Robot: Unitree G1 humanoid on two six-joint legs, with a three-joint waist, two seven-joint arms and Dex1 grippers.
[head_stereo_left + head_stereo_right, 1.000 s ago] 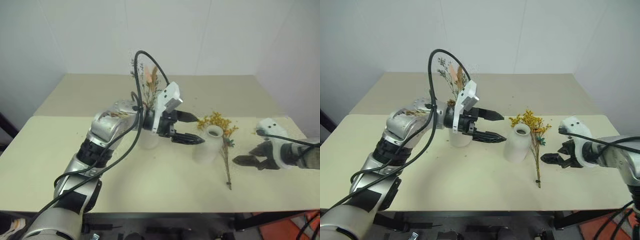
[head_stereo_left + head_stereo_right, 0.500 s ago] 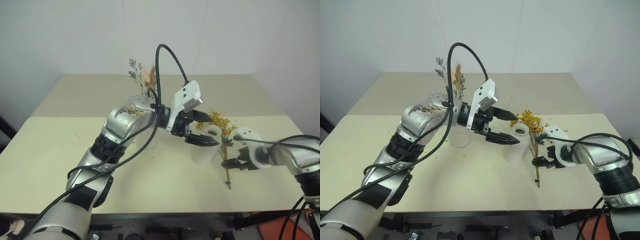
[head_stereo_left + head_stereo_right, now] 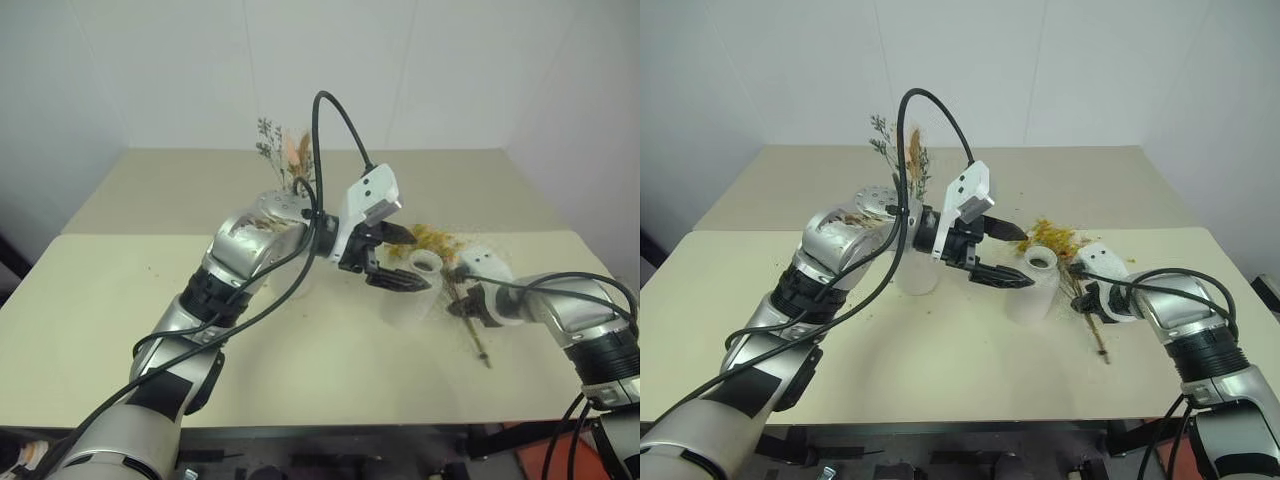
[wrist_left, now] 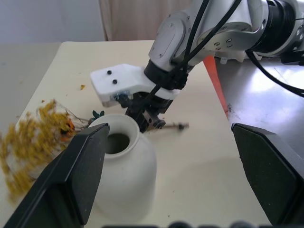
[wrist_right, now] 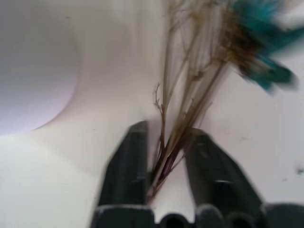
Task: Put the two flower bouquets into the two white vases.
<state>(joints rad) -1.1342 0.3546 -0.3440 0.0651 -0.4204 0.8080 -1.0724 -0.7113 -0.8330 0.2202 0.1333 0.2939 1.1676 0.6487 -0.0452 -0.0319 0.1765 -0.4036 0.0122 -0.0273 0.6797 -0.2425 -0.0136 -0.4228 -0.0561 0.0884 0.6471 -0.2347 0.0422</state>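
A beige table (image 3: 940, 350) carries two white vases (image 3: 1031, 286).

The 2 head views look forward and down over the table (image 3: 330, 400), sharing almost the same scene. Left wrist view faces the bottle-shaped vase (image 4: 124, 166) at close range. Right wrist view sits very close on the yellow bouquet (image 5: 190, 90) stems.

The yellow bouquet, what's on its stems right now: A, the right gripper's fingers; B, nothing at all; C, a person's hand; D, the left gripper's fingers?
A: the right gripper has its two black fingers closed around the yellow bouquet stems, beside the bottle-shaped vase.
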